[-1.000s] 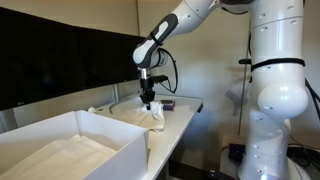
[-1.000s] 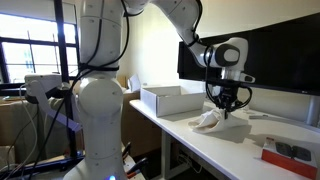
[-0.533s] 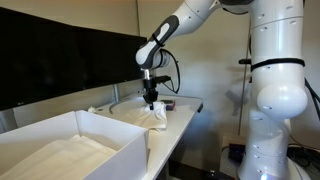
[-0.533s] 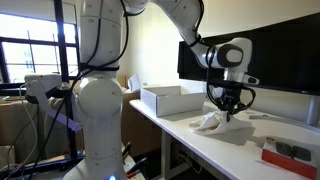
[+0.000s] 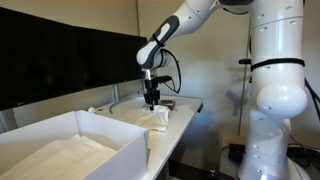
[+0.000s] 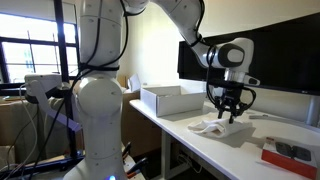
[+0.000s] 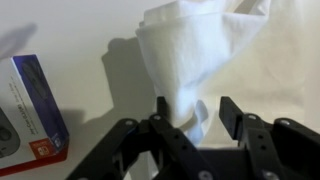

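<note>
My gripper (image 6: 228,112) hangs just above a crumpled white cloth (image 6: 215,128) that lies on the white table (image 6: 190,150). In the wrist view the gripper (image 7: 196,108) is open, its two fingers apart on either side of a fold of the cloth (image 7: 200,45), which spreads out below on the table. In an exterior view the gripper (image 5: 151,100) stands over the cloth (image 5: 150,116) near the table's far end.
A large open white box (image 5: 70,145) stands on the table, also seen in the other exterior view (image 6: 172,98). A small red and grey box (image 7: 25,110) lies beside the cloth (image 6: 290,153). Dark monitors (image 5: 60,60) line the back edge.
The cloth, held bunched up under the gripper before, is still bunched up in a fold between the fingers. The fingers have opened and the gripper has moved slightly sideways.
</note>
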Available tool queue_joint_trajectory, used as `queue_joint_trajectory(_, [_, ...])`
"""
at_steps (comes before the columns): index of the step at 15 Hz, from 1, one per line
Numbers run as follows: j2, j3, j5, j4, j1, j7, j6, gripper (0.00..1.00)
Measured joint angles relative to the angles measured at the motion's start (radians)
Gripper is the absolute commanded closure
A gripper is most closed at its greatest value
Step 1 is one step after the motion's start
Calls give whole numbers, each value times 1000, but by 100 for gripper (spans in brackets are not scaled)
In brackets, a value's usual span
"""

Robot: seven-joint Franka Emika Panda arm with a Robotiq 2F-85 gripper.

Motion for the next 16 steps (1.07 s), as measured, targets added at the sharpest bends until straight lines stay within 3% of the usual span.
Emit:
queue_joint_trajectory(1, [0,0,0,0,0,0,-2,6])
queue_joint_trajectory(3, [0,1,0,0,0,1,-5,0])
queue_joint_trajectory(10, [-60,75,-41,61,41,4,-10,0])
queue_joint_trajectory(16, [-53,96,-15,16,62,9,-133,0])
